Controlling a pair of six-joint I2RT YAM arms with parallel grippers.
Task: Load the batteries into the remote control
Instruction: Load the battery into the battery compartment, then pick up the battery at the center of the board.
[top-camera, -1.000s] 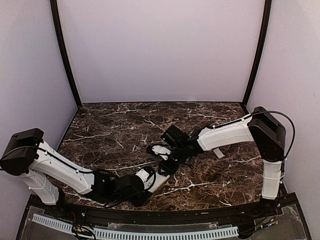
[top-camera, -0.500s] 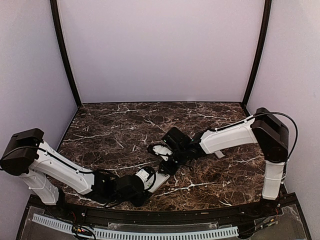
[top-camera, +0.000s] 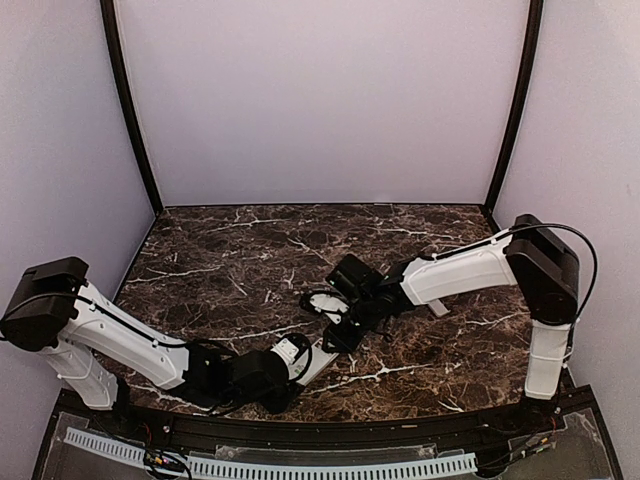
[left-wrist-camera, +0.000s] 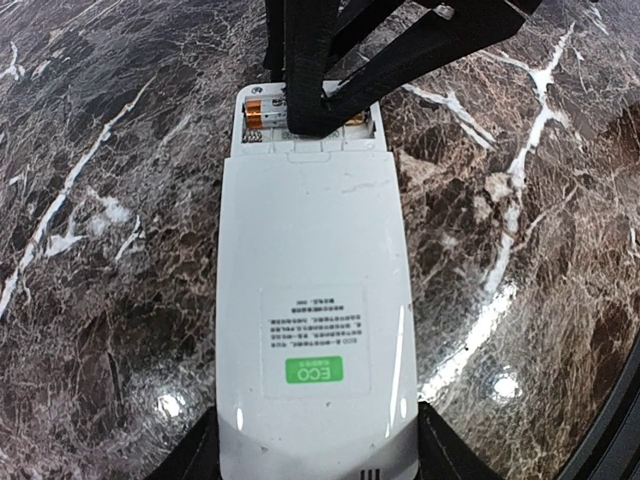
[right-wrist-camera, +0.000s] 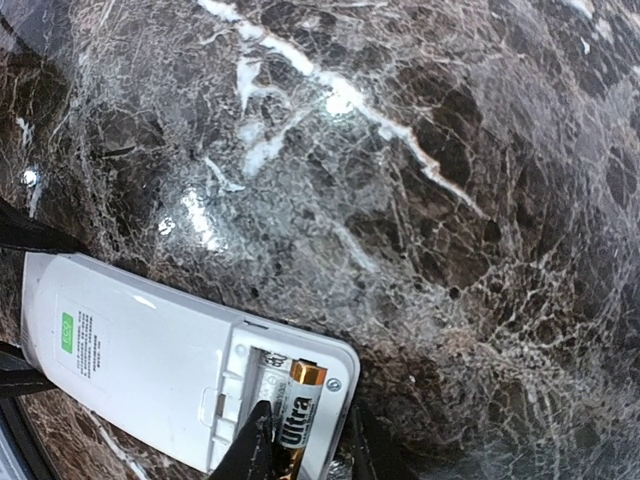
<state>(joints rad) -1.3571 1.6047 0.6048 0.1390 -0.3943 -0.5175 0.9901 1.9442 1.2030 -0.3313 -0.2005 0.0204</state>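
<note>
Bench (top-camera: 230, 260): dark brown marble pattern with white veins.

Remote control (left-wrist-camera: 315, 300) lies back-up on the bench, near the front edge between the two arms. Battery cover is off and the compartment at the far end is open.

Writing:
- A green sticker (left-wrist-camera: 313, 370) reads "ECO" in white.
- The block of small print (left-wrist-camera: 313, 325) above it is too fine to read.
- The battery (right-wrist-camera: 297, 410), silvery-white with a copper-coloured end, reads "Ultra" in black along its body.

Left end effector (left-wrist-camera: 318, 462) holds the remote control by its near end, one dark finger on each long side.

Right end effector (right-wrist-camera: 308, 425) is over the open compartment, its gap narrow. One finger (right-wrist-camera: 258, 440) rests against the battery's side. The other stands off it, at the remote control's outer edge. The battery lies in the outer slot, copper end away from the fingers.

View differences:
- Right wrist view gives the "Ultra" lettering. There the green sticker (right-wrist-camera: 67, 330) is only a small patch, unreadable.
- Left wrist view gives "ECO", but a black finger (left-wrist-camera: 305, 90) covers the middle of the compartment. Copper shows on either side of it (left-wrist-camera: 262, 108); cannot tell whether that is one cell or two.
- Top view shows both arms meeting over the remote control (top-camera: 322, 362). No print is legible, and the compartment is hidden under the right end effector (top-camera: 345, 332).
</note>
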